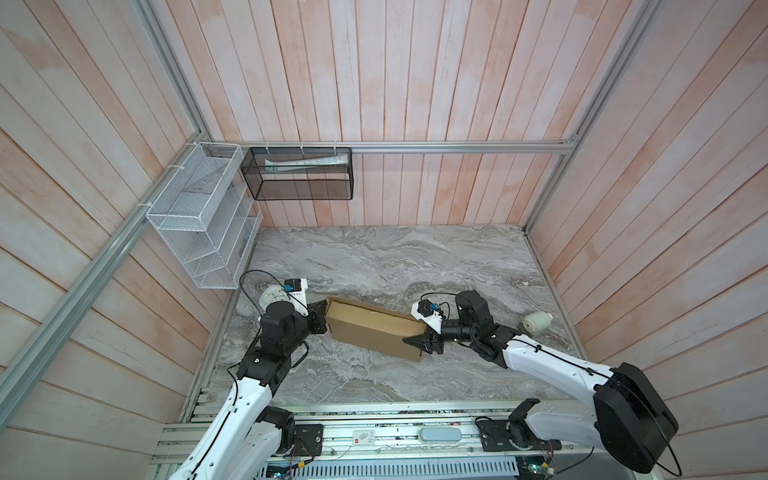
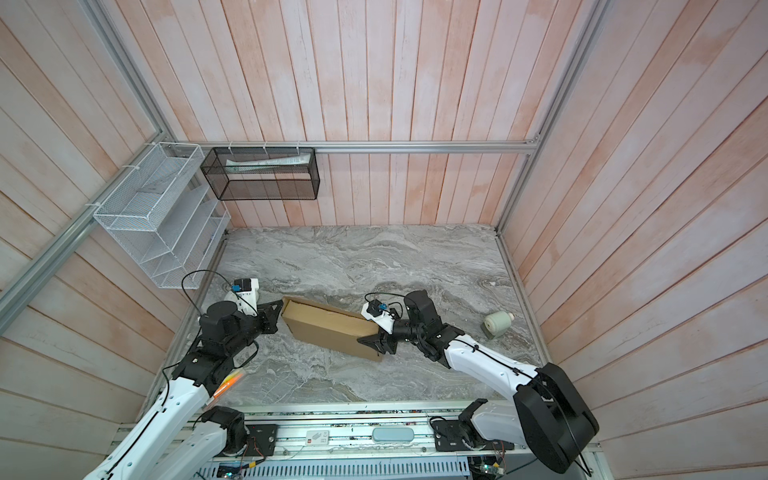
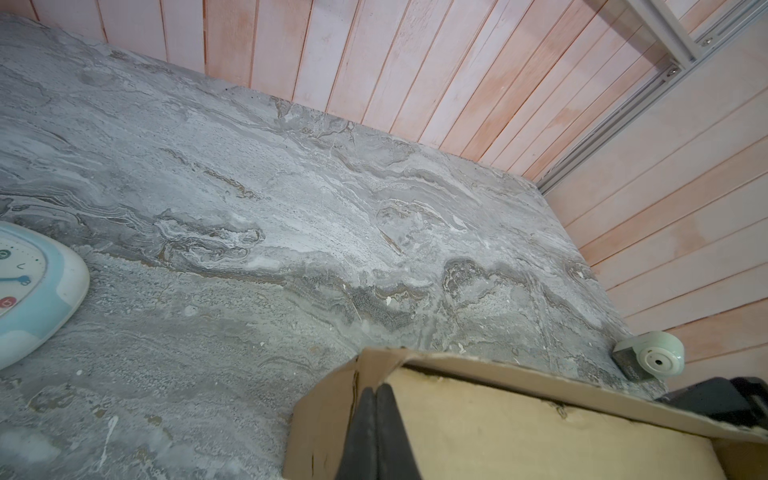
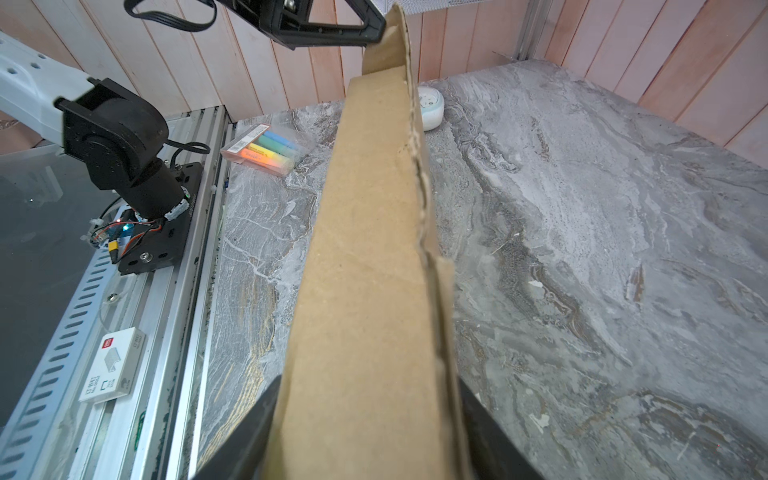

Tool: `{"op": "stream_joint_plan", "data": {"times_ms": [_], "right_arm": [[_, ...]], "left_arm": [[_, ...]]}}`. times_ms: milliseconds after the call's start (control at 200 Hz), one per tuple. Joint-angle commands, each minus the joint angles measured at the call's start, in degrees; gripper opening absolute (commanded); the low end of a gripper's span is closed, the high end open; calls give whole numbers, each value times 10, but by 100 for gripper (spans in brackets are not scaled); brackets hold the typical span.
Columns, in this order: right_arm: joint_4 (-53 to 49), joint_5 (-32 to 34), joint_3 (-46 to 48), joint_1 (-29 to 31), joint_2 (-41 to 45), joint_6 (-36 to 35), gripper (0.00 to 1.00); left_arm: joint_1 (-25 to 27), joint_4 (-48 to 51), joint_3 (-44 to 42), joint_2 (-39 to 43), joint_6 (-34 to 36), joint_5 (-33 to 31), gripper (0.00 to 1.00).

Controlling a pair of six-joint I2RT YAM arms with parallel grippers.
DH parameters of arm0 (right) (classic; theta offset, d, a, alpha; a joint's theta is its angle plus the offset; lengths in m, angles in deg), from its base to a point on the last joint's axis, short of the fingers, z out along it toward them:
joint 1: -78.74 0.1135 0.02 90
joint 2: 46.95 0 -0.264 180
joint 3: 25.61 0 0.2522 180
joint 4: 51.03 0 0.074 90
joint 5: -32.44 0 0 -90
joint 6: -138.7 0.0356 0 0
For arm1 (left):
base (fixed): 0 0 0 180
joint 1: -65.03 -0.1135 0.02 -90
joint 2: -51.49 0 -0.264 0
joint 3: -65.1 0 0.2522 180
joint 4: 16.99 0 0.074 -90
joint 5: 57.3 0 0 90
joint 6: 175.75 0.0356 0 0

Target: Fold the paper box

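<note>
Clear plastic case holds coloured highlighters near the brown paper box.

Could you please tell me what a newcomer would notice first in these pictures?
A long brown paper box sits slantwise on the grey marbled table, between both arms. The left claw, shut, meets one end flap, while the right claw straddles the opposite end. A white mesh basket and a black mesh basket hang in the back left corner.
</note>
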Motion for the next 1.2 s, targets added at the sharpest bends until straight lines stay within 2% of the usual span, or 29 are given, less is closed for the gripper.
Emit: {"op": "stream_joint_plan", "data": {"times_ms": [0, 455, 585, 985, 1195], "right_arm": [[14, -12, -1, -3, 15, -6, 62], [19, 10, 14, -3, 36, -7, 69], [11, 23, 16, -3, 71, 8, 70], [-10, 118, 22, -3, 202, 56, 71], [-33, 188, 6, -2, 260, 114, 59]], "left_arm": [[-3, 46, -16, -6, -3, -13, 0], [-3, 38, -12, -15, -2, -3, 0], [-2, 40, -16, -13, 0, -3, 0], [-3, 36, -19, -12, 0, 4, 0], [-2, 36, -18, -9, -1, 8, 0]]}}
